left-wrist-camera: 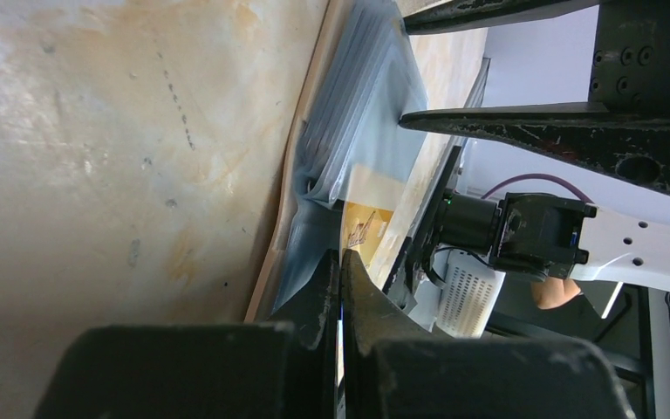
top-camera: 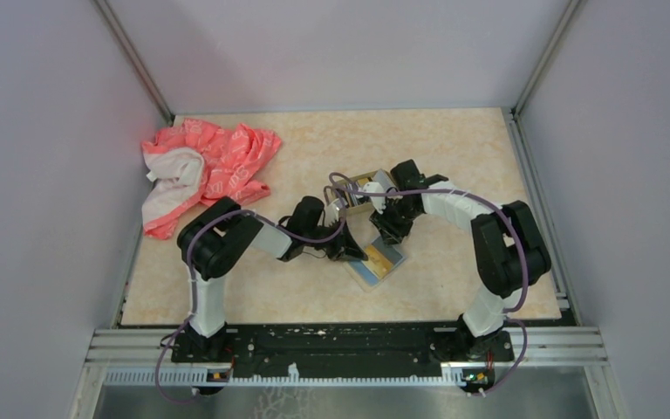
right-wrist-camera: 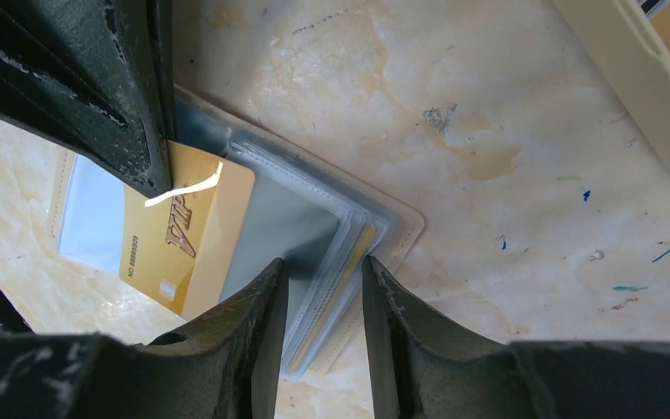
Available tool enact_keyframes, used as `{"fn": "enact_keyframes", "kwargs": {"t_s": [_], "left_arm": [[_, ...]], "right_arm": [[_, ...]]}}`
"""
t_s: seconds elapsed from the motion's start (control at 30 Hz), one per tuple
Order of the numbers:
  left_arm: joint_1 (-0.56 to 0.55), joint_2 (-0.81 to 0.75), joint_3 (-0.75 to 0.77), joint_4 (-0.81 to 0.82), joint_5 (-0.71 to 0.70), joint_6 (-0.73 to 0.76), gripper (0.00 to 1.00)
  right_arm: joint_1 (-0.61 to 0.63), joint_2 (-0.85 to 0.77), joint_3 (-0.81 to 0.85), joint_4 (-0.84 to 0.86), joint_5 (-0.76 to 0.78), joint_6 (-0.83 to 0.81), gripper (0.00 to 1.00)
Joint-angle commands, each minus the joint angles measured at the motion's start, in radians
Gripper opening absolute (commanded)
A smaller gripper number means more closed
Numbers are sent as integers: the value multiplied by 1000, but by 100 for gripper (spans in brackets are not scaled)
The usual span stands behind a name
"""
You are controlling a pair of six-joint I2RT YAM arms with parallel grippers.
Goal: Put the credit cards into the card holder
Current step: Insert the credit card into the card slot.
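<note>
The card holder (right-wrist-camera: 314,218), a booklet of clear plastic pockets, lies open on the counter (right-wrist-camera: 454,113). A gold card (right-wrist-camera: 188,236) rests on it at the mouth of a pocket; how deep it sits I cannot tell. The left hand (right-wrist-camera: 159,175) is closed, with its tip on the card's corner. The right hand (right-wrist-camera: 323,288) is partly open, with its jaws on either side of the pocket leaves. The step seems to be inserting this card. Next, the right hand should steady the leaves while the left pushes the card in.
</note>
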Motion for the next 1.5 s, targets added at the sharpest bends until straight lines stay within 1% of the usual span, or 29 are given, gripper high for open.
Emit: {"fn": "enact_keyframes", "kwargs": {"t_s": [0.0, 0.17, 0.27, 0.33, 0.4, 0.47, 0.5, 0.63, 0.67, 0.7, 0.77, 0.8, 0.83, 0.9, 1.0, 1.07, 1.17, 1.3, 1.4, 1.47], "left_arm": [[-19, -9, -26, -88, -34, 43, 0], [-19, -4, -43, -33, -49, 8, 0], [-19, 1, -46, -9, -58, -8, 0], [-19, 3, -49, 2, -59, -12, 1], [-19, 5, -54, 10, -60, -13, 2], [-19, 8, -58, 23, -59, -18, 3], [-19, 11, -59, 30, -56, -21, 3], [-19, 23, -65, 65, -46, -38, 8], [-19, 23, -67, 71, -44, -43, 10], [-19, 22, -68, 78, -42, -46, 12], [-19, 20, -69, 82, -43, -49, 16], [-19, 19, -69, 82, -42, -49, 18], [-20, 17, -68, 81, -42, -50, 19], [-19, 17, -67, 82, -42, -51, 20], [-19, 17, -68, 84, -40, -52, 20], [-19, 21, -68, 88, -37, -54, 21], [-19, 23, -68, 91, -37, -55, 21], [-19, 23, -67, 91, -36, -55, 21], [-19, 23, -69, 93, -35, -53, 21], [-19, 24, -71, 90, -37, -52, 21]], "right_arm": [[32, 33, 5, 1, -27, 5, 35], [35, 36, 7, -6, -34, 0, 35], [35, 17, 14, -18, -26, -6, 39], [35, -30, 10, -5, 4, -10, 43], [35, -111, -11, 31, 24, -20, 47], [39, -196, -40, 58, -6, -46, 48], [46, -237, -55, 64, -49, -81, 48], [121, -361, -140, 65, -227, -253, 42], [150, -388, -166, 64, -252, -318, 40], [182, -400, -191, 54, -269, -389, 36], [238, -405, -230, 25, -283, -534, 22], [263, -399, -246, 16, -276, -577, 16], [285, -386, -252, 21, -257, -589, 11], [339, -353, -256, 52, -185, -568, 6], [434, -294, -264, 113, -35, -519, 5], [489, -243, -258, 155, 100, -470, 4], [522, -186, -230, 175, 186, -414, 4], [524, -211, -230, 161, 163, -412, 3], [522, -265, -220, 103, 66, -453, 3], [514, -281, -209, 77, 28, -465, 3]]}}
